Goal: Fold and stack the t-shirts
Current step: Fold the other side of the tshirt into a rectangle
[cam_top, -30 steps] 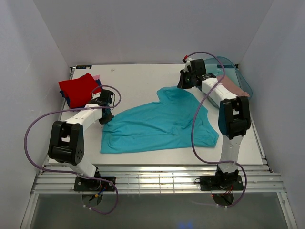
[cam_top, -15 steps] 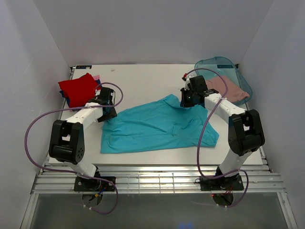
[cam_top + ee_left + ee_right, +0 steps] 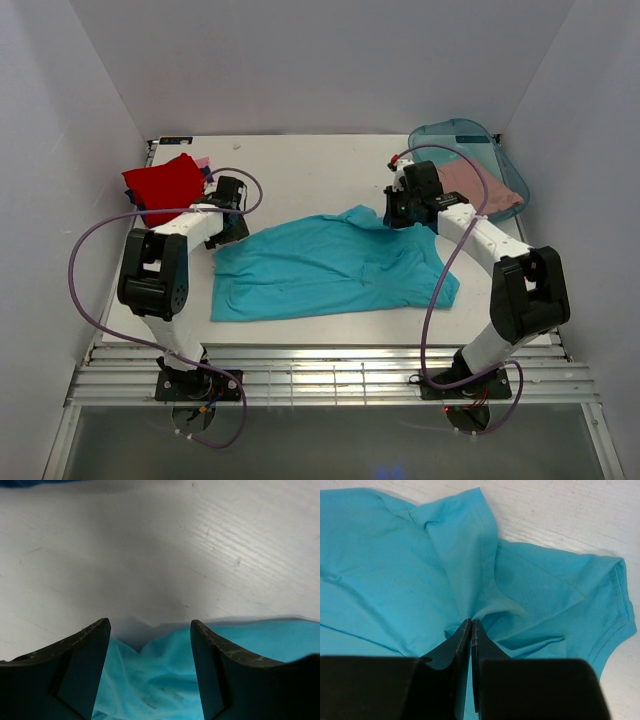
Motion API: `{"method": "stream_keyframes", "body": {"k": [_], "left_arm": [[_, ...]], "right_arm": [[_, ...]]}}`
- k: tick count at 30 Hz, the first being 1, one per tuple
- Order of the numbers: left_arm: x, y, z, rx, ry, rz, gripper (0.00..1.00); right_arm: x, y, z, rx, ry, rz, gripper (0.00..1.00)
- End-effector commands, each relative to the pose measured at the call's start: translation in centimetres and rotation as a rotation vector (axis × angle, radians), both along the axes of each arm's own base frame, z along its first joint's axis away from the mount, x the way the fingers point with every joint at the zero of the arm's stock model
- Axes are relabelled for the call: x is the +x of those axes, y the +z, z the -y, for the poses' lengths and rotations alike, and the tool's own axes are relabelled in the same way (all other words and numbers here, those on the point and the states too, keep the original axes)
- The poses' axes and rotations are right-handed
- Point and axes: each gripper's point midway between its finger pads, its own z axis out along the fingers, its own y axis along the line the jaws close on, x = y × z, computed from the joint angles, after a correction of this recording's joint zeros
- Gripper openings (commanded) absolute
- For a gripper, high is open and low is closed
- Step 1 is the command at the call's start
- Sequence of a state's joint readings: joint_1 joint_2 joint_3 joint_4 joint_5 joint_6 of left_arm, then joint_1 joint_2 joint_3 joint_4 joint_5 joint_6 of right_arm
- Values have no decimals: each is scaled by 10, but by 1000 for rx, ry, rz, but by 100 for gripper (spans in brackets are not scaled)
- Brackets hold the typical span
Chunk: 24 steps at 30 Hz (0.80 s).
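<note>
The large teal t-shirt (image 3: 330, 265) lies spread and wrinkled across the middle of the table. My right gripper (image 3: 397, 214) is at its far right corner, shut on a pinched fold of the teal cloth (image 3: 395, 580); the jaws (image 3: 471, 622) meet with fabric bunched at their tips. My left gripper (image 3: 231, 230) hovers at the shirt's far left corner, open, with the teal edge (image 3: 160, 680) lying loose between its fingers (image 3: 80, 655). A folded red t-shirt (image 3: 165, 185) tops a small pile at the far left, with dark blue and pink edges showing under it.
A translucent teal tub (image 3: 455, 130) stands at the far right corner with a dusty-pink shirt (image 3: 478, 186) inside. White walls close in the table on three sides. Purple cables loop off both arms.
My left gripper has opened and let go of the teal shirt's left corner. My right gripper pulled its corner from the back toward the near side, so the shirt lies flatter.
</note>
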<state>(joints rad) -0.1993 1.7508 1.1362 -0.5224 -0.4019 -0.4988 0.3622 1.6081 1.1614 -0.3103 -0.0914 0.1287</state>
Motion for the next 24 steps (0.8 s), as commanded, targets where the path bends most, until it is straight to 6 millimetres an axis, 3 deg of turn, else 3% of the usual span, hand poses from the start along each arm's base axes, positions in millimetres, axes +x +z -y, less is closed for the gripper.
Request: {"method": "stream_keyframes", "body": {"k": [1,5,7,12,13,16,18,19,24], "left_arm": [[-10,-14,-5,5,37,-53,75],[-22,-21,-3,-19,64,-90,68],[-25,-16,-3,-31,71,-73,60],[-25,1,1,-55,59,-32,17],[-25,3,2,-59,57,-30,15],[-30,3,4,-75,54,-49,17],[-33,6,6,-87,51,-46,28],[-33,8,5,-89,53,-41,40],[-36,24,3,-93,59,7,56]], "right_arm": [[-9,8,5,-14,1,21,8],[-14,7,8,-29,5,20,8],[-14,8,8,-29,7,19,8],[-14,12,6,-10,3,24,8],[-15,12,5,-8,3,21,8],[-17,14,4,-6,8,24,8],[-19,16,3,-5,11,32,8],[-20,15,2,-4,12,30,8],[-30,7,2,-7,25,8,8]]}}
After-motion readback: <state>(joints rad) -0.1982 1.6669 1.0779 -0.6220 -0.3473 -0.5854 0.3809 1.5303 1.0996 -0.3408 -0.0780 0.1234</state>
